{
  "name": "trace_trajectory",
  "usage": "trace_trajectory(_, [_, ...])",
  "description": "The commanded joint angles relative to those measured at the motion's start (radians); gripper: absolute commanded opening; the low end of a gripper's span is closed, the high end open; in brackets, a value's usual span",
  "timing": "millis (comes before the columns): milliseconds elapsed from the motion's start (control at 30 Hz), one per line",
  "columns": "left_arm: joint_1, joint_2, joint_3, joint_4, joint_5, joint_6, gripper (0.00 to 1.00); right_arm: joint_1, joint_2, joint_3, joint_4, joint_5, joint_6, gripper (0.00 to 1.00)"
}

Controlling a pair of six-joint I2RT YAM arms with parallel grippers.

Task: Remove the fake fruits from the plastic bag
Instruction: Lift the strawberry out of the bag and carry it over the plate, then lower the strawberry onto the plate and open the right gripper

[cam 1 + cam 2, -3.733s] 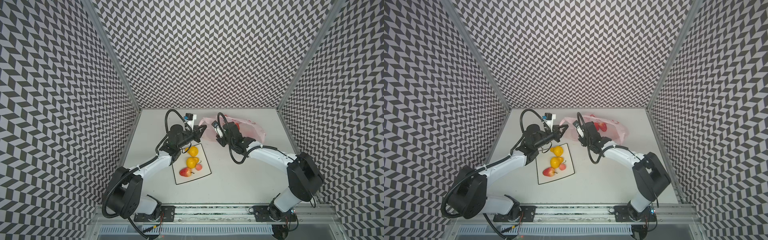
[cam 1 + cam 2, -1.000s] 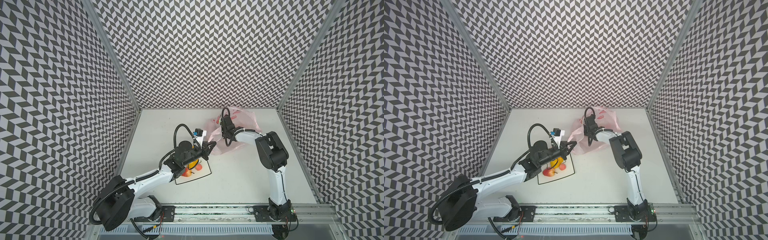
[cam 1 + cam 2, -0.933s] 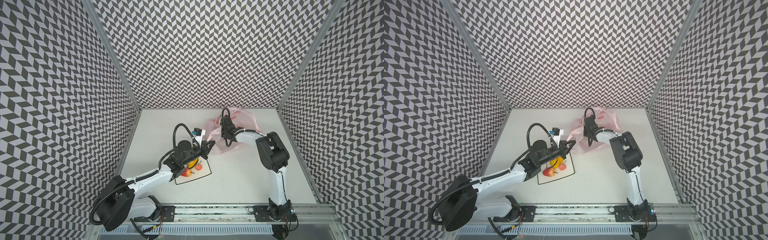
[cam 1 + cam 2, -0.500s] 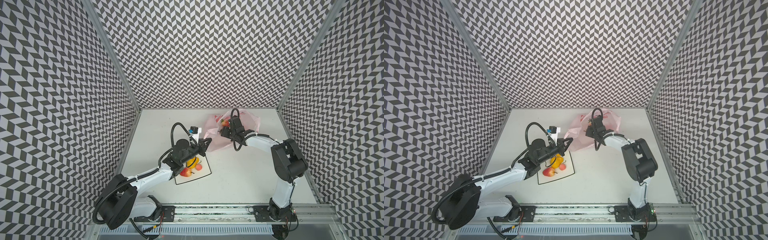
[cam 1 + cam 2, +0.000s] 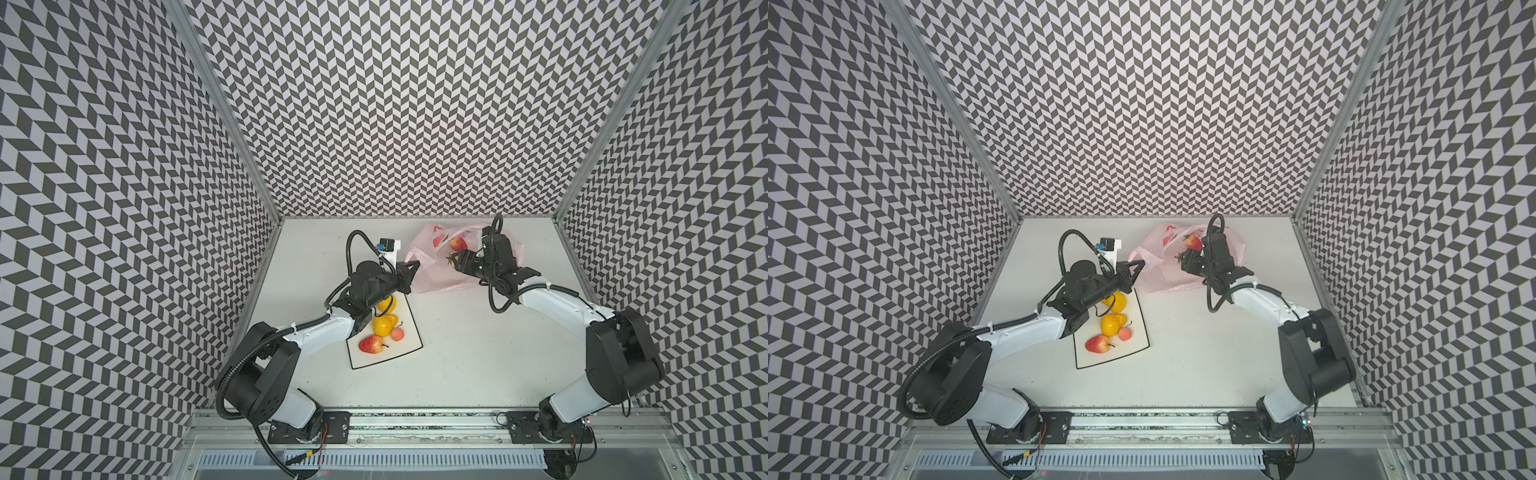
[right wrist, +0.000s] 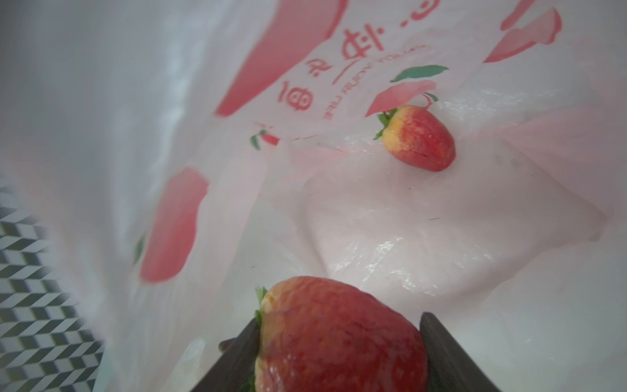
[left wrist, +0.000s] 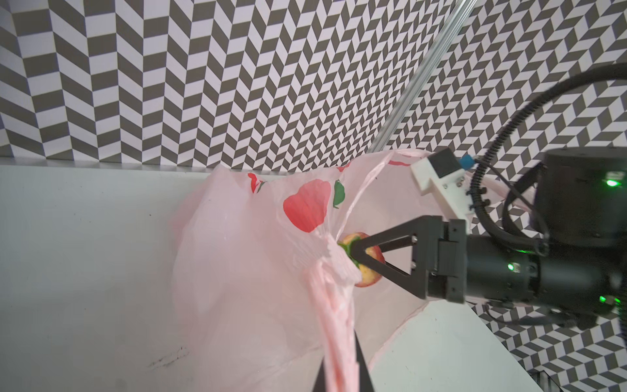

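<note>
Beneath chevron walls, pale tabletop, plastic bag

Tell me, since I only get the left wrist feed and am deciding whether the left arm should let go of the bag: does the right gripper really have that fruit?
Observer: Yes. The right wrist view shows a strawberry clamped between both fingers of the right gripper.
Operator: Is anything else inside?
Observer: A second strawberry lies loose on the floor of the plastic bag, beyond the held one.
Operator: What is out so far?
Observer: In both top views four fruits lie on a square plate: two yellow pears, an apple and a peach.
</note>
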Motion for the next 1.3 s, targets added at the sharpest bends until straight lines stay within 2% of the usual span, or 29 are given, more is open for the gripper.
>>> trace_trajectory(0, [0.027,0.029,0.046,0.029,0.038,-0.002,0.0,0.0,-0.091,-0.047,0.109,-0.105,-0.079,0.42])
trace_trajectory(167, [0.067,0.076,0.091,0.023,0.072,0.005,0.0,0.009,-0.216,-0.103,0.127,-0.203,-0.154,0.41])
trace_trajectory(267, [0.082,0.101,0.113,0.019,0.096,0.008,0.0,0.05,-0.279,-0.124,0.13,-0.235,-0.222,0.4])
trace_trajectory(367, [0.09,0.117,0.132,0.011,0.116,0.017,0.0,0.143,-0.315,-0.126,0.111,-0.227,-0.32,0.4])
trace_trajectory(500, [0.098,0.116,0.139,-0.001,0.13,0.027,0.0,0.303,-0.32,-0.15,0.093,-0.156,-0.465,0.4])
trace_trajectory(667, [0.104,0.109,0.14,-0.019,0.148,0.045,0.0,0.473,-0.243,-0.171,0.125,-0.062,-0.524,0.4])
trace_trajectory(800, [0.128,0.108,0.166,-0.064,0.204,0.075,0.0,0.579,-0.141,-0.136,0.174,0.006,-0.556,0.41])
trace_trajectory(900, [0.155,0.119,0.212,-0.138,0.259,0.159,0.0,0.639,-0.061,-0.087,0.206,0.053,-0.605,0.41])
trace_trajectory(1100, [0.212,0.146,0.3,-0.268,0.336,0.271,0.0,0.698,0.116,0.022,0.274,0.097,-0.691,0.41])
trace_trajectory(1267, [0.269,0.182,0.36,-0.337,0.383,0.305,0.0,0.703,0.272,0.174,0.206,0.1,-0.782,0.41])
